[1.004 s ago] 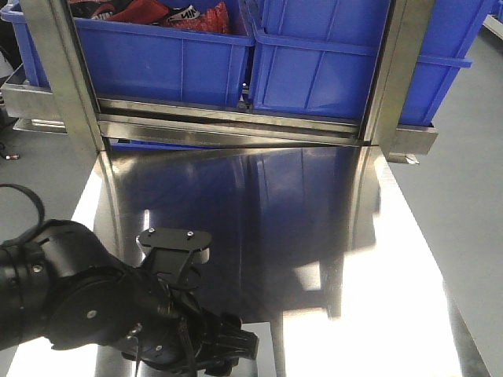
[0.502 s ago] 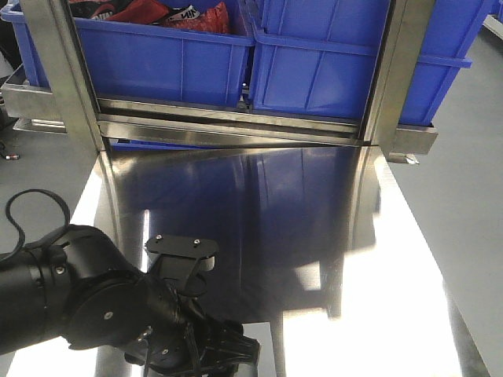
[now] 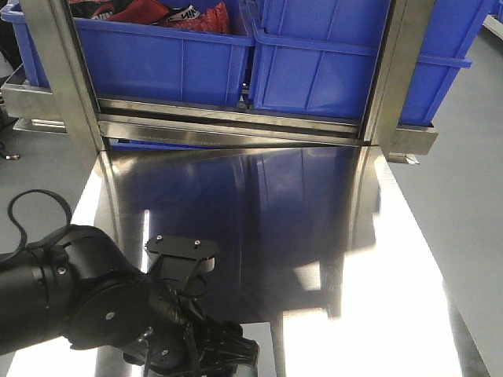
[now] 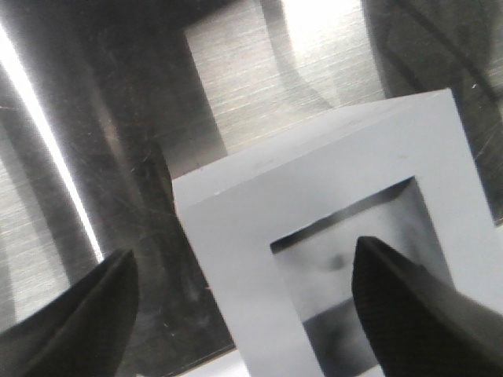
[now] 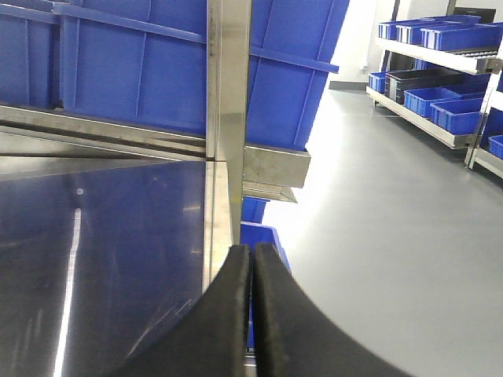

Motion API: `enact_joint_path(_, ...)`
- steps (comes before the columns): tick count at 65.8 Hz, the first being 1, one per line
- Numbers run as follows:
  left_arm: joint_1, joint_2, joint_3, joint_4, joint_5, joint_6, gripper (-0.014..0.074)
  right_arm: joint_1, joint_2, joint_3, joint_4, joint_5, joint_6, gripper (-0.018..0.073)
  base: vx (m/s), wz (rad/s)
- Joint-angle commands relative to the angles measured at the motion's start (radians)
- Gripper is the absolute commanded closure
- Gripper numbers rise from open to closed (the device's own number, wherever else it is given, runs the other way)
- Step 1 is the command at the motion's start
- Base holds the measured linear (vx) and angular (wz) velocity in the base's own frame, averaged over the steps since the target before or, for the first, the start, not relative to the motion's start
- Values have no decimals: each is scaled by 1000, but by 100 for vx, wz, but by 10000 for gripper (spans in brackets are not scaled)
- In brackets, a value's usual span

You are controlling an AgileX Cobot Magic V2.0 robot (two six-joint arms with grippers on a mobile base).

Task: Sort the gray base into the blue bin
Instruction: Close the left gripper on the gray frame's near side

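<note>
From the front, found the black left arm sunk lower over the polished steel table than a second ago, likely set to grasp; deep royal-blue plastic bin well apart at the far end; at the left wrist, saw left gripper spread astride a wall of the small matte gray square base resting on that table; at the right wrist, right gripper pressed together, empty.

Pale gray base, royal-blue bin, black left gripper, brushed silver table.
</note>
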Motion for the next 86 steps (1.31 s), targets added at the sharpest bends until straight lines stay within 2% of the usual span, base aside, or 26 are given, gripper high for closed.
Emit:
enact_joint_path(1,-5,-17,-29,-1,-15,2,63,-1,-15,14,-9,-76,-6,568,0,0)
enact_joint_path(44,-5,-17,-29,0,3,2,78,-1,-15,14,-9,-76,-6,568,0,0)
enact_joint_path(53,-5,-17,-29,0,14,2,155,-1,-15,14,-9,-76,-6,568,0,0)
enact_joint_path(73,-5,-17,-29,-1,14,2,419,-1,-15,14,-9,-76,-6,568,0,0)
enact_joint_path(86,-5,-17,-29,-2,14,2,480,-1,-15,14,-9,-76,-6,568,0,0)
